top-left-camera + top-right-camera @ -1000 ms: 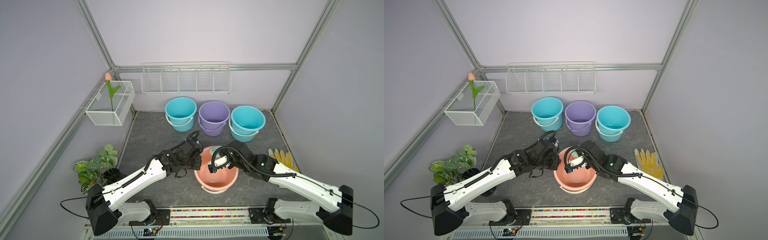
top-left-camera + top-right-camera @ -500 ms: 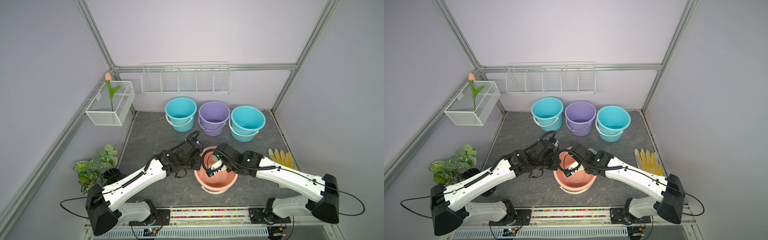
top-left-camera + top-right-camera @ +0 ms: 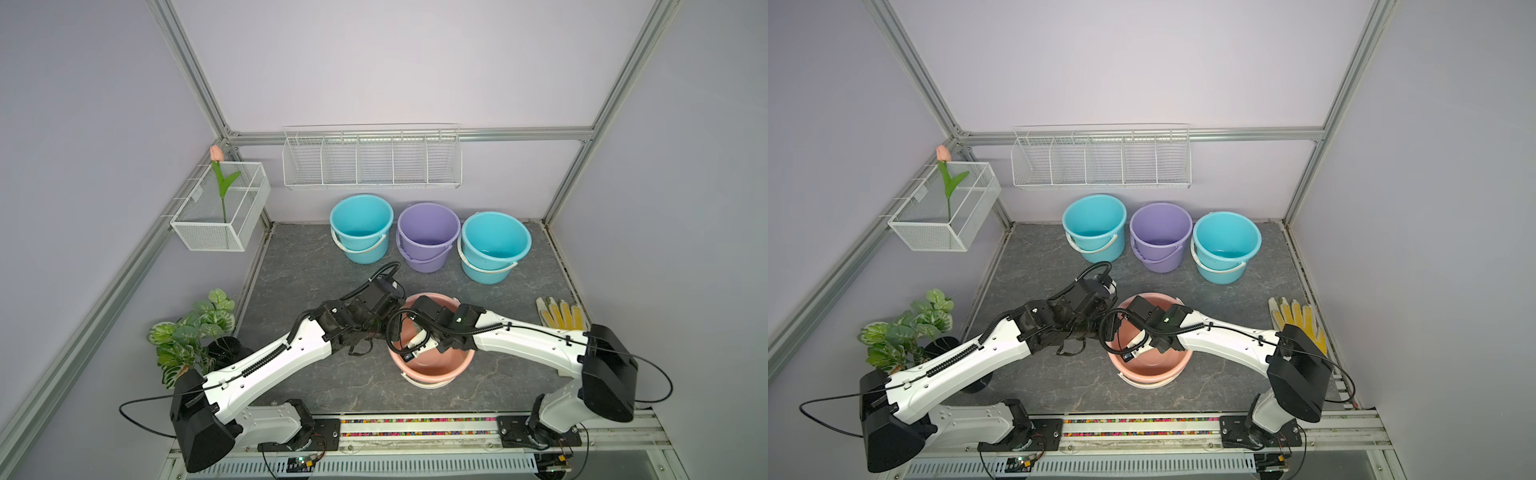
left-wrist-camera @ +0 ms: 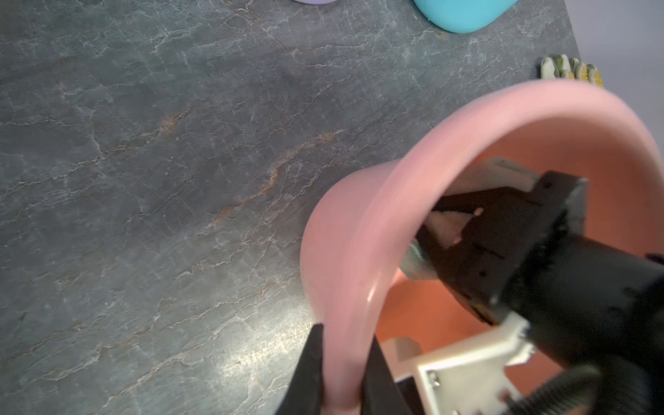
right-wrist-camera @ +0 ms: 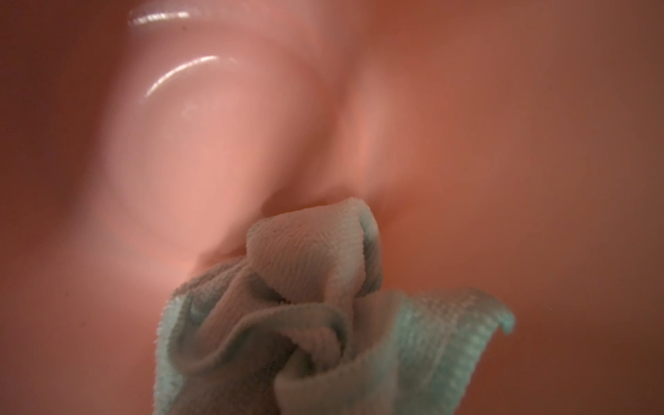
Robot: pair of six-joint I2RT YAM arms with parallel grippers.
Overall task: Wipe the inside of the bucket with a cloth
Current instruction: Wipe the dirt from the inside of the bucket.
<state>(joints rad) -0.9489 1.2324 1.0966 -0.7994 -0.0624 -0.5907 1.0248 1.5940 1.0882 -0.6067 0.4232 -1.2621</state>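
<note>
Two pincers are both at work on the pink bucket (image 3: 432,371), which stands on the grey counter (image 3: 316,266) nearer the robot than the row of two turquoise buckets (image 3: 360,216) and a purple one (image 3: 428,226). In the left wrist view the left pincer (image 4: 343,373) has its fingers closed narrowly over the bucket's rim (image 4: 391,187), one outside the wall and one inside, so it is holding the bucket steady. The right pincer (image 4: 429,240) reaches down inside the bucket, and its jaws are clamped on the cloth (image 5: 323,287). That cloth is a bunched wad of pale mint terry, and in the right wrist view its folds sit against the glossy pink inner surface; whether that spot is wall or floor I cannot tell, as the background is blurred. A scrap of the cloth also shows at the pincer's tip in the left wrist view (image 4: 413,266). As for progress, the early steps look finished: the cloth is picked up, the bucket is braced, and the cloth is inside it and in contact. The wiping itself appears to be under way. No dirt or streaks show, so how much of the interior is already covered cannot be judged. What seems left is to sweep the remaining wall and floor, lift the cloth out and let go of the rim. The yellow-and-white glove (image 3: 559,313) lies well apart, untouched.
</note>
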